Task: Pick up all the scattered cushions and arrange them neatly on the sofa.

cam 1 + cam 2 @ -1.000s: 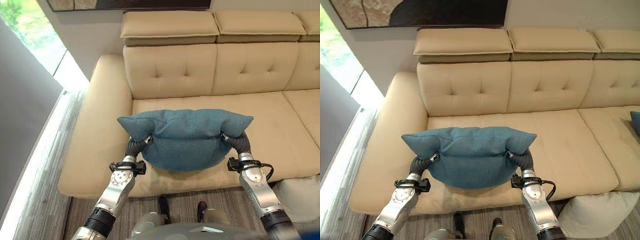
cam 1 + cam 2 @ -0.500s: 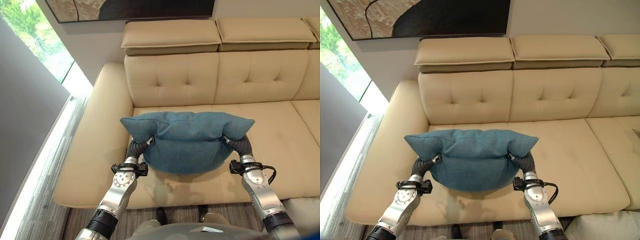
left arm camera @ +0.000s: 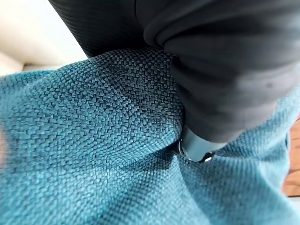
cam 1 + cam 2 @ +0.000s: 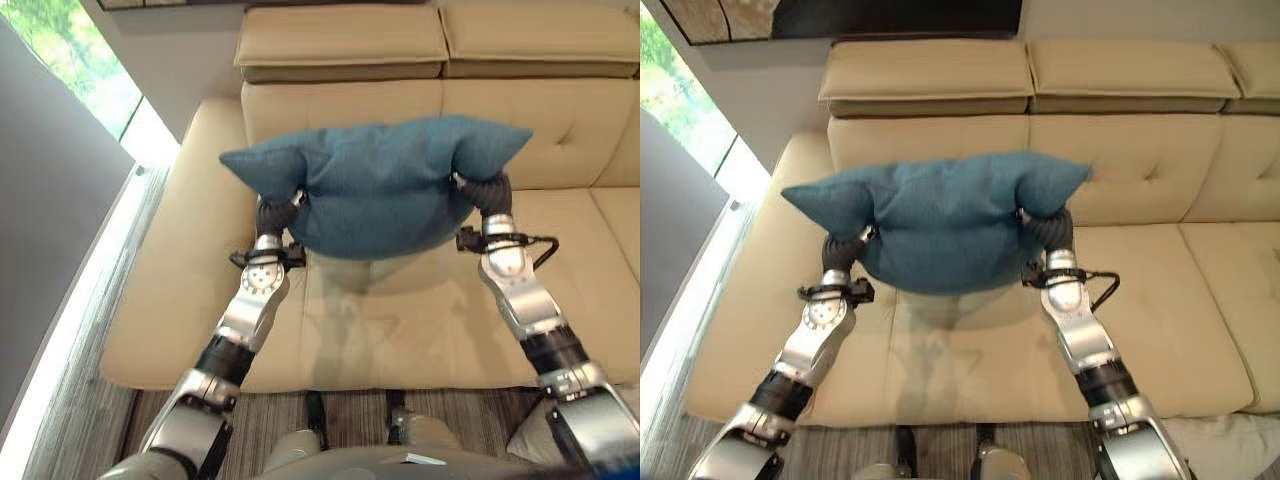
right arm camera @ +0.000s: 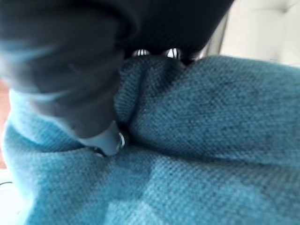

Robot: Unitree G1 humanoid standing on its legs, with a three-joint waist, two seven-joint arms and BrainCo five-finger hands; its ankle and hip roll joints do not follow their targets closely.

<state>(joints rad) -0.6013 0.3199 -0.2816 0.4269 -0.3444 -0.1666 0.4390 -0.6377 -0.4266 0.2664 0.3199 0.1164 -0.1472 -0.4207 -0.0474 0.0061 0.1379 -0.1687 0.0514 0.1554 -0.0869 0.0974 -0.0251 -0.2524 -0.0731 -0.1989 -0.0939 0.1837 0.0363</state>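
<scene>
The left hand digs into the left end of the teal cushion — its wrist view shows the thumb pressed deep into the weave, so it is grasping the fabric. The cushion hangs in the air between both hands, its corners sticking out past them, in front of the backrest of the beige sofa and above the seat. The right hand grasps the cushion's right end, its fingers sunk into a fold of cloth.
</scene>
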